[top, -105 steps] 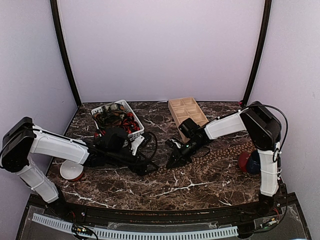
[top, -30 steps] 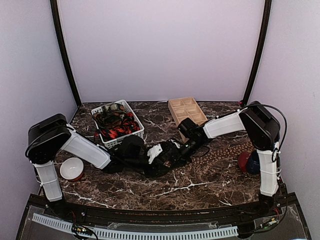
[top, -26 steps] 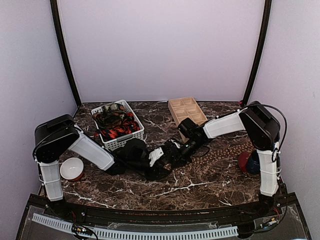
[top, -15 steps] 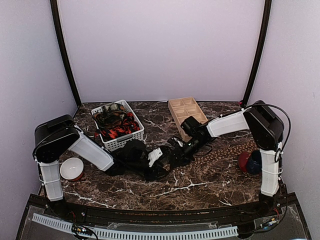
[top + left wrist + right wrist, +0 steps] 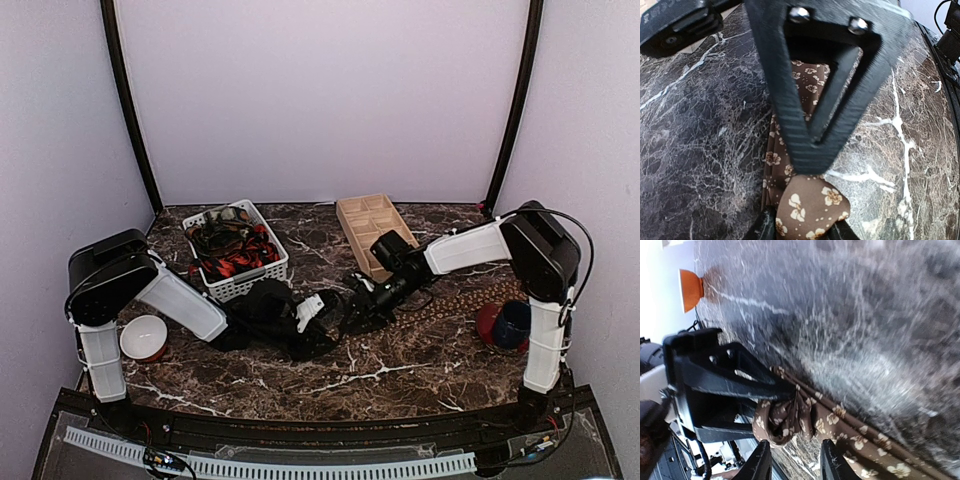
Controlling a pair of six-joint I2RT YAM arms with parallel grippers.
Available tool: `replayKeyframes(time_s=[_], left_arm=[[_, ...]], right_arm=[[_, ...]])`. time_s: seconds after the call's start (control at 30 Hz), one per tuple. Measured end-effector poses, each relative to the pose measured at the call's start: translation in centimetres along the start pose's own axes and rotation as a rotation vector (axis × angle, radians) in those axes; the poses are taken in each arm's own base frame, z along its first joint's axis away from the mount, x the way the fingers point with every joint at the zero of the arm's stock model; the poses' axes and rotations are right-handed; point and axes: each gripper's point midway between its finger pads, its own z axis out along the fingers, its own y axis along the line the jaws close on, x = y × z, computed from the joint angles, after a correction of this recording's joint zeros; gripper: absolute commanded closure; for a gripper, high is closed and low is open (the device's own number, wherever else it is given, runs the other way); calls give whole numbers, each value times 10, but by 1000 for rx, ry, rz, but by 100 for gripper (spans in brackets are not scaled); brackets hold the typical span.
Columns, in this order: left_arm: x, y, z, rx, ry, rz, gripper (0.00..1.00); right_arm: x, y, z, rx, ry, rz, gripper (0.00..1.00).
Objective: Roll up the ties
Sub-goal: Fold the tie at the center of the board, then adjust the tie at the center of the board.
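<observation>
On the dark marble table (image 5: 420, 375), the left gripper (image 5: 803, 229) grasps the rolled end of a brown flower-print fabric necktie (image 5: 812, 202); at its 2 o'clock, the right gripper (image 5: 792, 460) stands released.

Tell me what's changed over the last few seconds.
The left gripper swung in from the left and closed on the rolled end of the brown tie. The right gripper opened and backed off rightward. Basket, wooden tray and white bowl stayed put.

No legible text, label, brand, number or sign was recorded in any of the three views. Surfaces near both sets of jaws carried no readable marking.
</observation>
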Motion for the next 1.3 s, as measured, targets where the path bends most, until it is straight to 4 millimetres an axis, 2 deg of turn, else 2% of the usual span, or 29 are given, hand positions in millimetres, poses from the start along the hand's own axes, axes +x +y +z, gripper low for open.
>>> replayKeyframes(time_s=[0.1, 0.23, 0.43, 0.53, 0.57, 0.63, 0.7, 0.77, 0.87, 1.0, 1.17, 1.27, 1.3], left_arm=[[0, 0, 0, 0, 1, -9, 67], [0, 0, 0, 0, 1, -18, 67], [0, 0, 0, 1, 4, -25, 66], [0, 0, 0, 1, 5, -28, 66], [0, 0, 0, 1, 5, -28, 66], [0, 0, 0, 1, 5, -28, 66], [0, 0, 0, 1, 5, -28, 66], [0, 0, 0, 1, 6, -28, 66], [0, 0, 0, 1, 5, -28, 66], [0, 0, 0, 1, 5, -28, 66], [-1, 0, 0, 1, 5, -27, 64], [0, 0, 0, 1, 5, -27, 58], [0, 0, -1, 1, 5, -26, 53]], right_arm=[[6, -1, 3, -2, 13, 8, 67], [6, 2, 4, -6, 15, 7, 74], [-4, 12, 5, -26, 4, -19, 100], [-4, 15, 6, -30, 8, -27, 100], [-4, 15, 6, -29, 9, -30, 97], [-3, 14, 6, -28, 10, -32, 78], [-3, 14, 6, -27, 13, -25, 67], [-2, 14, 6, -28, 13, -24, 63], [3, 11, 6, -27, 16, 1, 63], [10, 9, 7, -29, 25, 33, 70], [10, 14, 10, -32, 30, 25, 100], [7, 16, 10, -21, 29, 9, 100], [5, 16, 9, -18, 28, 4, 100]])
